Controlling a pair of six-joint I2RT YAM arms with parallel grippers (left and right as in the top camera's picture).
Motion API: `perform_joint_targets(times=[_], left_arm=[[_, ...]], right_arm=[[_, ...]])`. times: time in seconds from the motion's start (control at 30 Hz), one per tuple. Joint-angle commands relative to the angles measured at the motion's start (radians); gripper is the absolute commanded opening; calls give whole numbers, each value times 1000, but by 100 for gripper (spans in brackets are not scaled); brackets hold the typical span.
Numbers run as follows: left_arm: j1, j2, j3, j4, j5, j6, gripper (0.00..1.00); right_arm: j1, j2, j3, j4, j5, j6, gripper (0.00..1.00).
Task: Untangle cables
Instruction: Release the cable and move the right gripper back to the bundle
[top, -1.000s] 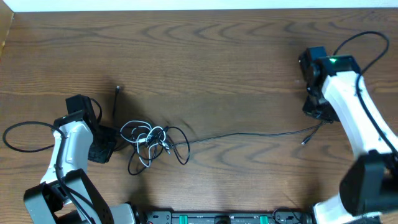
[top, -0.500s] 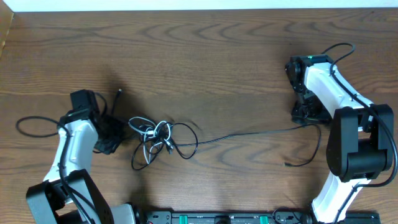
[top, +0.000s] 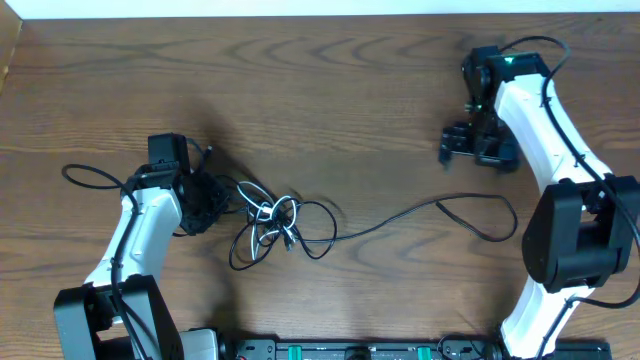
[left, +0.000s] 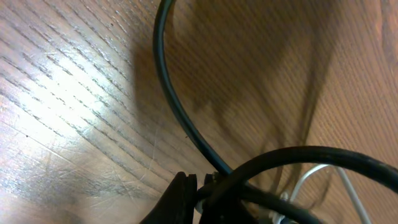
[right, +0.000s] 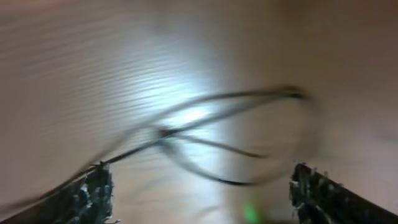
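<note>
The black cable (top: 380, 222) runs from a tangle with the white cable (top: 262, 212) at the left-centre rightwards into a loose loop lying flat. My left gripper (top: 208, 198) sits at the tangle's left edge. In the left wrist view my left gripper (left: 198, 180) is shut on the thin black cable (left: 171, 106), with a bit of the white cable (left: 314, 171) beside it. My right gripper (top: 455, 145) hovers open beyond the loop. The right wrist view shows my right gripper (right: 202, 193) wide apart and empty, above the blurred black cable (right: 273, 93).
The left arm's thicker black wire (top: 85, 175) loops out over the table's left side. The right arm's wire (top: 540, 50) arcs at the far right. A rack of equipment (top: 350, 350) lines the near edge.
My left gripper moved right, dragging the tangle with it. My right gripper opened, let go of the black cable's end and moved away a little; the cable's end fell into a loop.
</note>
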Motion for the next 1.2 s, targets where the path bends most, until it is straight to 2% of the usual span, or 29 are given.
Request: perform_joint_targets(times=[0.0, 0.07, 0.13, 0.17, 0.37, 0.5, 0.6, 0.87, 0.97, 1.17], left_arm=[[-2, 3, -6, 2, -10, 18, 13], [-2, 3, -6, 2, -10, 18, 13], [-2, 3, -6, 2, -10, 18, 13], [-2, 3, -6, 2, -10, 18, 13], [-2, 3, -6, 2, -10, 18, 13], [-2, 3, -6, 2, -10, 18, 13], [-2, 3, -6, 2, -10, 18, 13], [-2, 3, -6, 2, -10, 18, 13], [-2, 3, -6, 2, -10, 18, 13], [-2, 3, -6, 2, -10, 18, 13]], right_arm=[[48, -4, -3, 68, -409, -125, 84], [82, -4, -16, 132, -509, -124, 77], [122, -4, -30, 196, -576, -124, 60], [162, -4, -36, 241, -611, -106, 46], [298, -4, -43, 383, -615, 119, 25], [397, -4, -43, 528, -614, 275, 15], [457, -4, -43, 566, -582, 372, 17], [614, -4, -55, 562, -328, 622, 37], [665, -4, -68, 561, -219, 718, 40], [719, -4, -89, 549, -22, 751, 46]])
